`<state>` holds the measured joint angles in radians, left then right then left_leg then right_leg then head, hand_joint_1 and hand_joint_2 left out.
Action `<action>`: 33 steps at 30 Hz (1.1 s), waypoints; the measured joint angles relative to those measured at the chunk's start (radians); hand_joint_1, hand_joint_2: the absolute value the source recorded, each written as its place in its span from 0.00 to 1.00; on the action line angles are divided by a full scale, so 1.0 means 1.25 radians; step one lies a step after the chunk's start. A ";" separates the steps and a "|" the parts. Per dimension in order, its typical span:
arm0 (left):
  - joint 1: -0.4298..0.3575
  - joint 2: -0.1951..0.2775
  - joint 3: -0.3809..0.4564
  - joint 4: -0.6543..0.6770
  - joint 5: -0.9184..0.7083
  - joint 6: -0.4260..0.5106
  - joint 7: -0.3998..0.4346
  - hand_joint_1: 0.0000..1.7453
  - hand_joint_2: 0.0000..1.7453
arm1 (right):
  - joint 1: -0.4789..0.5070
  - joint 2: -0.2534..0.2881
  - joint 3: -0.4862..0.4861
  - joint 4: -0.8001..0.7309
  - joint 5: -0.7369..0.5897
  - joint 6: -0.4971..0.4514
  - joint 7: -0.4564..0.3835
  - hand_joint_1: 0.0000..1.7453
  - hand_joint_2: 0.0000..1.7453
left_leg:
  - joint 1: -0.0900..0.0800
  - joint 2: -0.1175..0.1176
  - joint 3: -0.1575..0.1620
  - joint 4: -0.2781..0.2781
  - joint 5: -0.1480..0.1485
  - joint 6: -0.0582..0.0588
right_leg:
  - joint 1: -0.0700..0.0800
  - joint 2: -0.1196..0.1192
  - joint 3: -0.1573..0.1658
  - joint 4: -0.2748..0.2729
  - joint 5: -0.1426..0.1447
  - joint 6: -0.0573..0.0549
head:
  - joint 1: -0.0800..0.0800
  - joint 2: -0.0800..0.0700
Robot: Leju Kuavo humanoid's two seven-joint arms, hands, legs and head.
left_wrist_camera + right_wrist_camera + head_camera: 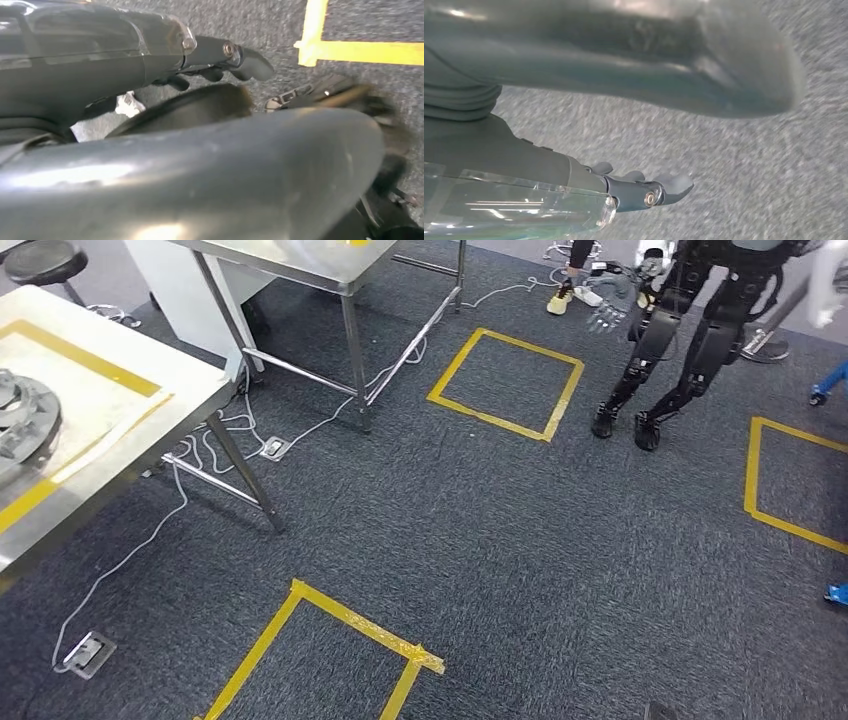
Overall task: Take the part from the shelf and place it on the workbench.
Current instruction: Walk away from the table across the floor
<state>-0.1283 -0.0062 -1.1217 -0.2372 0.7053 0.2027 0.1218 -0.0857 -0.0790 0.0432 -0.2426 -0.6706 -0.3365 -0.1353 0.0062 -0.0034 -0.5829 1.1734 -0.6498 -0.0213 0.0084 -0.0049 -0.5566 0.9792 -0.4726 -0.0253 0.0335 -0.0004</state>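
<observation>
The grey round part (22, 422) sits on the workbench (150, 405) at far left, cut off by the edge. Wrist views show the left hand (220, 62) and right hand (644, 187) over carpet (724, 165), fingers loosely extended, holding nothing.

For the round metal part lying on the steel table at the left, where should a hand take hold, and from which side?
Judging from the head view, the metal part lies flat on the steel table, so its outer rim looks the best hold, approached from above. Its left portion is cut off by the picture edge, so finer grip features cannot be told.
</observation>
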 joint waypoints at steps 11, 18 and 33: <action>0.010 0.008 0.022 0.000 0.060 0.058 -0.076 0.00 0.00 | -0.008 0.034 0.054 0.004 0.008 0.031 -0.011 0.00 0.00 | 0.011 -0.070 0.008 -0.106 0.104 0.010 | -0.011 0.114 -0.012 0.033 -0.024 0.027 | -0.024 0.000; 0.014 0.010 0.034 0.000 0.077 0.072 -0.080 0.00 0.00 | -0.011 0.050 0.085 0.005 0.016 0.030 0.005 0.00 0.00 | 0.002 0.041 0.034 -0.112 0.084 0.028 | -0.009 0.006 -0.130 0.259 -0.110 0.045 | 0.005 0.000; 0.009 0.007 0.041 -0.002 0.063 0.085 -0.054 0.00 0.00 | -0.003 0.049 0.095 0.010 -0.032 0.021 0.005 0.00 0.00 | 0.002 -0.005 -0.055 0.087 -0.019 -0.004 | 0.005 0.018 0.003 0.005 -0.008 -0.012 | -0.003 0.000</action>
<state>-0.1174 0.0020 -1.0704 -0.2391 0.7845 0.3094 0.0541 -0.0895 -0.0177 0.1621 -0.2307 -0.7104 -0.3107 -0.1286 0.0081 -0.0098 -0.6514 1.2823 -0.6736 -0.0263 0.0141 0.0175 -0.5534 0.9858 -0.4823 -0.0399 0.0295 -0.0003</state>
